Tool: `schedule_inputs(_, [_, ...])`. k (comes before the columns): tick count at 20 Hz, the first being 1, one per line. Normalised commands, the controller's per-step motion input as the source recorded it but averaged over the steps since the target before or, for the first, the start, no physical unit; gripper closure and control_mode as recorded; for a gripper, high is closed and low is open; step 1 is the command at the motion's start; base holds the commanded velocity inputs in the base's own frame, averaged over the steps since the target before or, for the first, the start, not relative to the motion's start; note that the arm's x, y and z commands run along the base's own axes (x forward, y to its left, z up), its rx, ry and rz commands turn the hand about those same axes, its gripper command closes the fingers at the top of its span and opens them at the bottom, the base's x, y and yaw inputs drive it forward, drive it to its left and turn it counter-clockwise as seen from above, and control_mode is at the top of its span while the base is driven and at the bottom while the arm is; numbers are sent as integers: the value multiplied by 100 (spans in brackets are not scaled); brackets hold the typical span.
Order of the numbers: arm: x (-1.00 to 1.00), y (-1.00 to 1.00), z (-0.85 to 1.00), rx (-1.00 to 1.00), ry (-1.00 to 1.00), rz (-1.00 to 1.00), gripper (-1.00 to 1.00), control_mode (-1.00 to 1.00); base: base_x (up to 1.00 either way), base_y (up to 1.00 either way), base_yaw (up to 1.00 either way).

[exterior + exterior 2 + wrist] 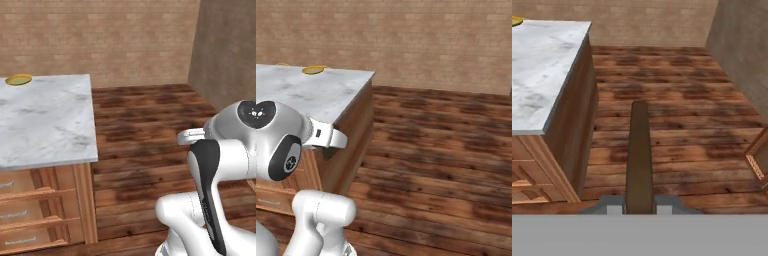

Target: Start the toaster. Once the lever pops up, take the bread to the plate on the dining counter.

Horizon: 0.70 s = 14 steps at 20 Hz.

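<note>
On dining counter [45, 120] far corner: plate [18, 79]; gripper [638, 207] clamps bread [638, 155]

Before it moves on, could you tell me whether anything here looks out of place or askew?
Nothing stands out: the tool is shut on the bread, and the plate sits flat on the dining counter.

The plate [18, 79] sits at the dining counter's [45, 125] far corner.
</note>
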Motion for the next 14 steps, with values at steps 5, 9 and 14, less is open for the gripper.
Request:
schedule_inputs(5, [0,0,0,0,0,0,100,100,27,-87,8])
schedule_inputs(9, [0,0,0,0,0,0,100,100,49,-63,6])
schedule_inputs(14, [0,0,0,0,0,0,100,100,62,-46,9])
